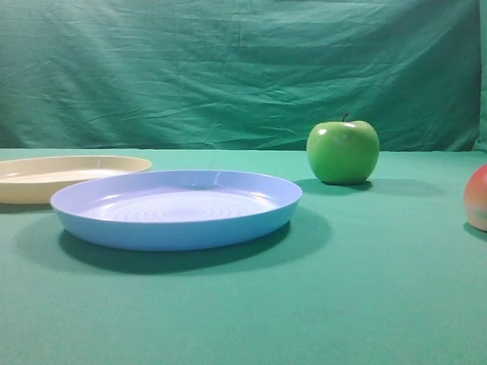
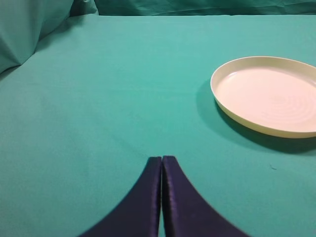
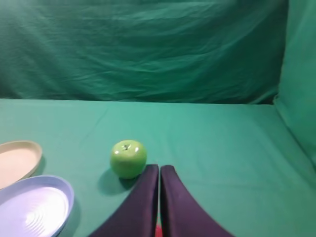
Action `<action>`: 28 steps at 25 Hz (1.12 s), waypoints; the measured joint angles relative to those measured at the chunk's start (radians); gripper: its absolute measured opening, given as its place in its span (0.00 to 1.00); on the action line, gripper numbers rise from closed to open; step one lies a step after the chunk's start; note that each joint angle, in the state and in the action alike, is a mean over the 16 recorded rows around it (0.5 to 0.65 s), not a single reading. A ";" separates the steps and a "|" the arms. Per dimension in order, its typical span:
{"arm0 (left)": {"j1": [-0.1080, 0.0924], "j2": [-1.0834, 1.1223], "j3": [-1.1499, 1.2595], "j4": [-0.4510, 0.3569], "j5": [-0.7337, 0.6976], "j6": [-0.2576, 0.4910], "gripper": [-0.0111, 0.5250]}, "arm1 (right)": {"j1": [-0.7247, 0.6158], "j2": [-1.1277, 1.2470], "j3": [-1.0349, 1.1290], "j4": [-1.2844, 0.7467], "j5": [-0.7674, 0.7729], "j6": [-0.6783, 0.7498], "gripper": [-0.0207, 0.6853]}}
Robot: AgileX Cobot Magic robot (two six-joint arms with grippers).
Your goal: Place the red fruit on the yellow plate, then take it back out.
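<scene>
A green apple [image 1: 342, 152] stands behind a blue plate [image 1: 176, 209] on green cloth [image 1: 365, 304].

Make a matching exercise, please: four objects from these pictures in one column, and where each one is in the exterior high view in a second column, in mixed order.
Objects:
1. yellow plate
2. blue plate
3. green apple
4. red fruit

Places:
A. cut off by the right edge
B. front, left of centre
C. right of centre, farther back than the blue plate
D. far left, behind the blue plate

Pairs: 1-D, 2-B, 3-C, 4-A
</scene>
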 joint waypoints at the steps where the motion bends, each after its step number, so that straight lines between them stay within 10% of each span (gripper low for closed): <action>1: 0.000 0.000 0.000 0.000 0.000 0.000 0.02 | -0.011 -0.003 0.031 0.001 -0.024 -0.002 0.03; 28: 0.000 0.000 0.000 0.000 0.000 0.000 0.02 | -0.046 -0.013 0.282 -0.018 -0.114 -0.012 0.03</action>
